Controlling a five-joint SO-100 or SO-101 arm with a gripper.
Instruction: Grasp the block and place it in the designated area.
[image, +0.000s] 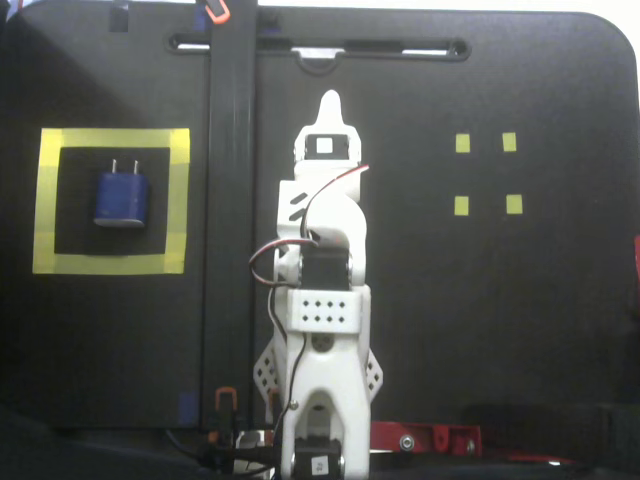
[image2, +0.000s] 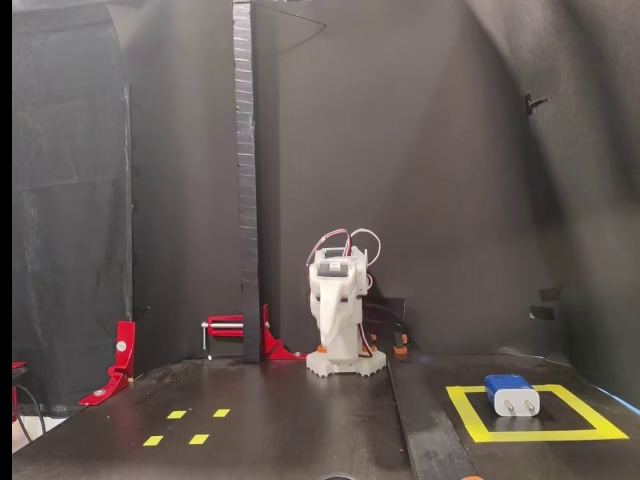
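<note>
Black table, black backdrop. The block (image: 123, 197) lies inside the yellow square (image: 110, 264): apparently rigid, light, smooth; grip its flat sides. The claw (image: 329, 101) is empty; it is fully shut.

You are looking at a black worktop (image2: 290, 420) closed in by dark cloth walls (image2: 450, 150) — dimly lit throughout. A black upright post (image2: 245, 180) rises at the back, with red clamps (image2: 235, 328) at its foot and another red bracket (image2: 118, 362) nearby.
</note>
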